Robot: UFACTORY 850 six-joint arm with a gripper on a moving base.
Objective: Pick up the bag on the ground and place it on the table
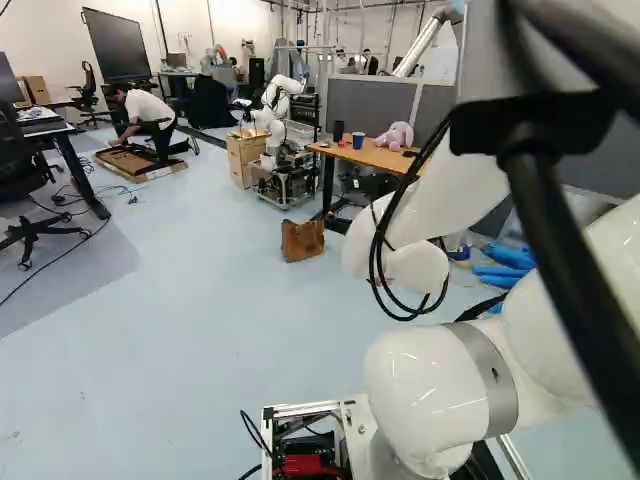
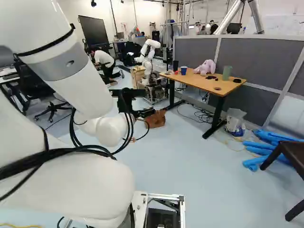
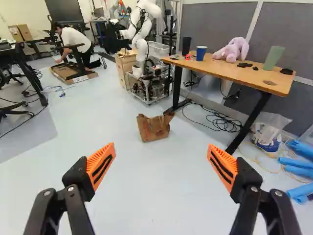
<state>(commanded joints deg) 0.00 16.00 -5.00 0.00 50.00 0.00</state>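
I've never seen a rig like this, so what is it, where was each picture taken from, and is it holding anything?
It's one white robot arm on a moving base. The left and right base views look ahead from behind the arm, one from each side. The wrist view looks along its tool, whose two orange-padded fingers stand wide apart with nothing between them, so nothing is held. Ahead, a brown bag sits on the floor. Beyond it, a wooden table carries a pink plush toy, a blue cup, a green container and smaller items. Another robot stands farther back.
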